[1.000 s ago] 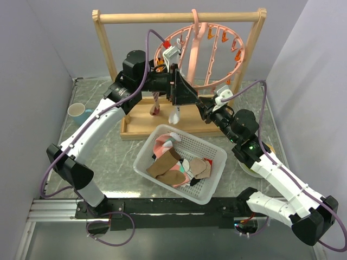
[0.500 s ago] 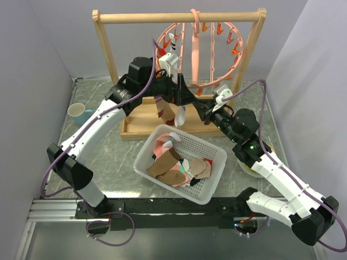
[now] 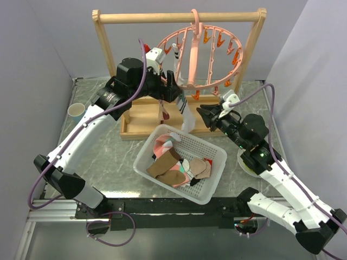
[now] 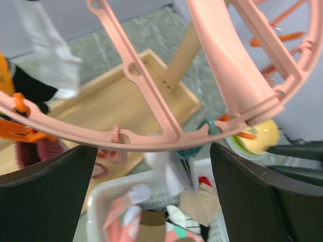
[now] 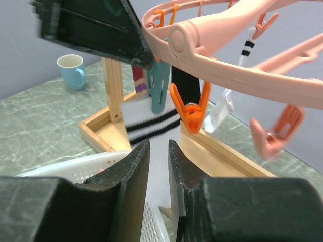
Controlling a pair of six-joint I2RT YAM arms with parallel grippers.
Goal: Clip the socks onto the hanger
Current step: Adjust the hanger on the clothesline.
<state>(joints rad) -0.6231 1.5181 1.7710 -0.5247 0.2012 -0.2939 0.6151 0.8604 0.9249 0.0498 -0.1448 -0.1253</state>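
The salmon-pink hanger (image 3: 209, 57) hangs tilted from the wooden rail. Its ring (image 4: 151, 138) crosses the left wrist view. A white sock with black stripes (image 5: 151, 121) hangs from a teal clip (image 5: 157, 83), also visible from above (image 3: 186, 118). My left gripper (image 3: 172, 89) is wide open under the ring, holding nothing (image 4: 154, 147). My right gripper (image 3: 203, 115) sits just right of the hanging sock, its jaws a narrow gap apart with nothing between them (image 5: 159, 143). A maroon striped sock (image 3: 162, 111) and a black sock (image 5: 185, 83) are also clipped on. More socks (image 3: 176, 162) lie in the basket.
The white mesh basket (image 3: 209, 189) stands in front of the wooden rack (image 3: 179, 18) and its base tray (image 3: 143, 116). A blue cup (image 3: 77, 111) is at the left. A yellow-green dish (image 3: 244, 161) lies under the right arm. Orange clips (image 5: 191, 113) dangle from the ring.
My left gripper has pulled back to the left and the hanger has swung and tilted. My right gripper has barely moved. The white striped sock stays hanging from the teal clip.
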